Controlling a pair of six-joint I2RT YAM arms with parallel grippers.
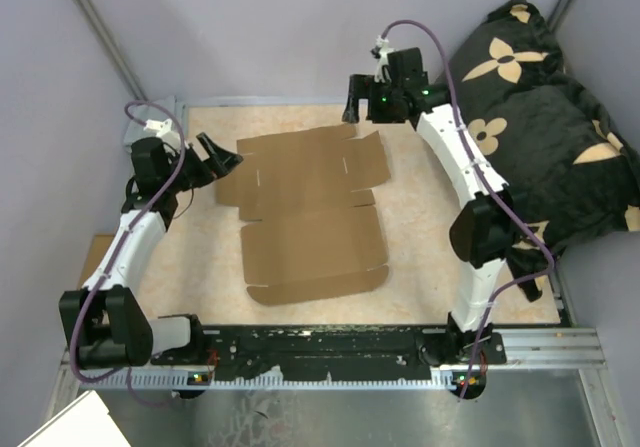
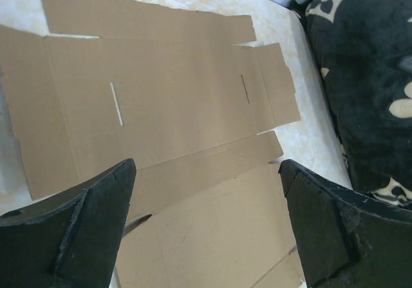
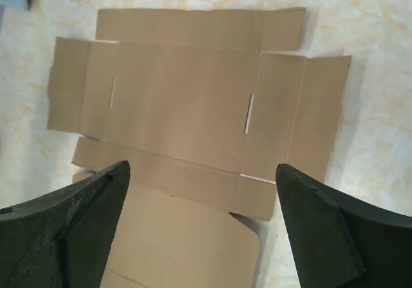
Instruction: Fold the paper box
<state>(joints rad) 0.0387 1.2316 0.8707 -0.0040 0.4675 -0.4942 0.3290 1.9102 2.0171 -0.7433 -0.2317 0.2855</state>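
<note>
We are seeing the plain brown corrugated cardboard paper box (image 1: 305, 217) lying flat and unfolded on the mottled beige table (image 1: 430, 237). The black left gripper (image 2: 206, 164) is hovering by the box's far left corner, jaws wide apart. The black right gripper (image 3: 203, 166) is hanging over its far right edge, jaws also spread, holding nothing. A black flower-patterned cushion (image 1: 540, 107) is lying right of the box.

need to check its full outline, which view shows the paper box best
Top external: the whole paper box lies flat and unfolded, entirely in frame. Right wrist shows the slitted half, the rest running out of frame. Left wrist crops it on two sides.
</note>
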